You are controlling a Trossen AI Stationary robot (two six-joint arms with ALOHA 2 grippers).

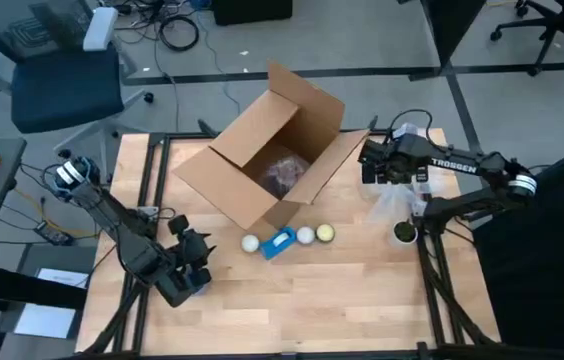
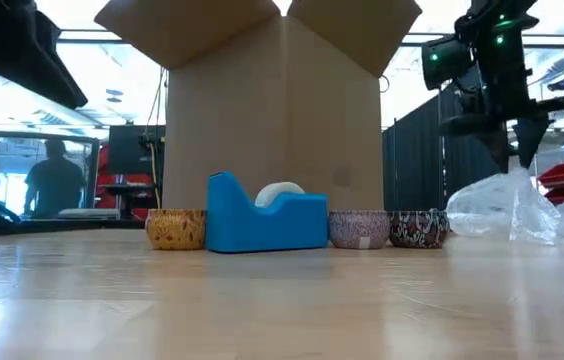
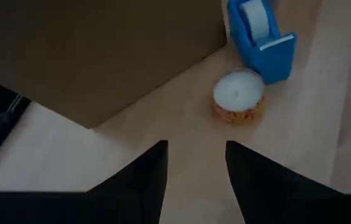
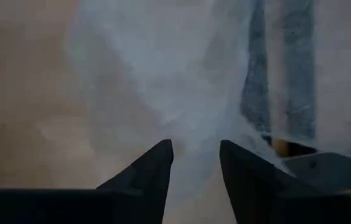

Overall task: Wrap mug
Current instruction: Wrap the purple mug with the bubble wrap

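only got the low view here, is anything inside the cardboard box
Observer: Yes. The high view shows a crumpled pinkish bundle lying in the cardboard box.
Operator: where is the left arm, not seeing it
Observer: The left gripper is over the table's left part, open, facing the orange candle.
Operator: right one gripping the plastic
Observer: No. The right gripper is open, with the clear plastic wrap right ahead of it.
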